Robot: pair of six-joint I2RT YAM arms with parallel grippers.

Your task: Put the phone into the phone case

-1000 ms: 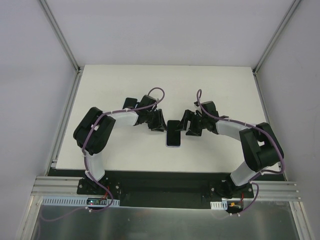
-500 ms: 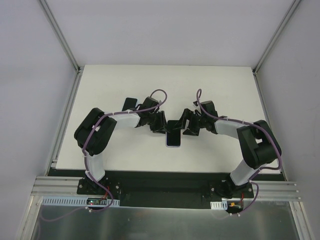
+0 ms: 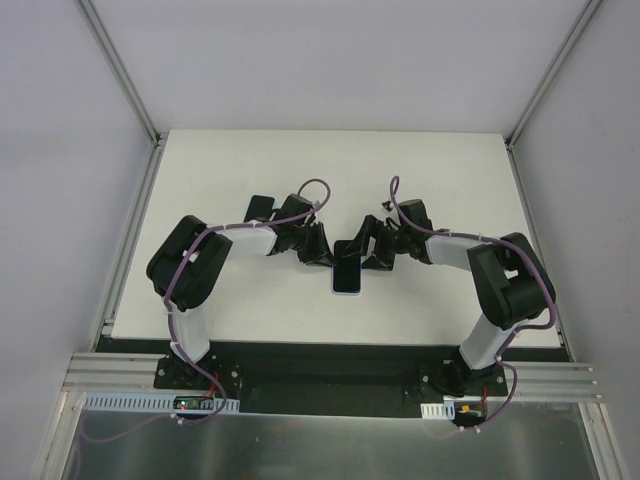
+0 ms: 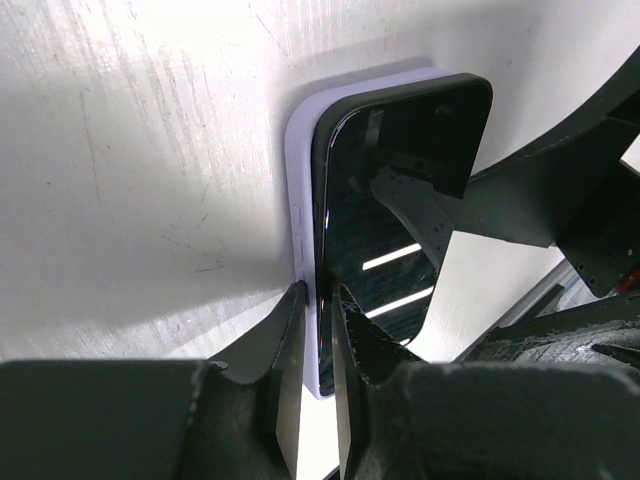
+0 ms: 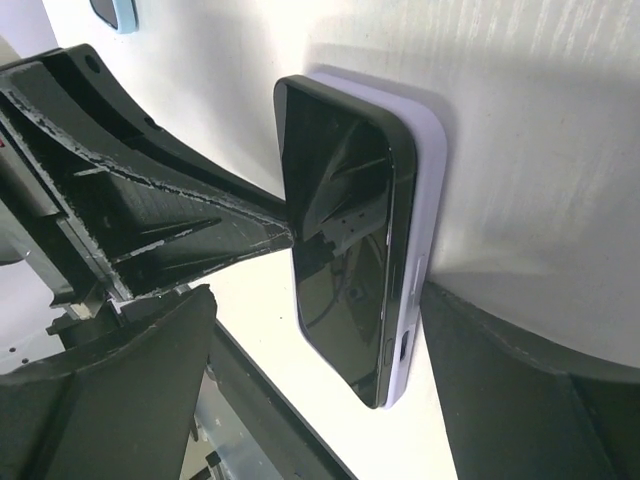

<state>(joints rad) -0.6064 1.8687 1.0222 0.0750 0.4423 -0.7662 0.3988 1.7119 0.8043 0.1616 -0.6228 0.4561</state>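
White arm links [image 3: 245, 237], black joints [image 3: 190, 262], purple cables [image 3: 316, 186], black fingers [image 4: 285, 350].

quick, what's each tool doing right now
left tool: closed on the phone edge and phone case rim
right tool: open, straddling both

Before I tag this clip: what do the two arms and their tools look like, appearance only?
Both the left arm and right arm have white links between bulky black joint housings. A purple cable runs along each, arching up near the wrist. The left tool and right tool are black, with matte, rough-surfaced wedge fingers. No markings are legible.
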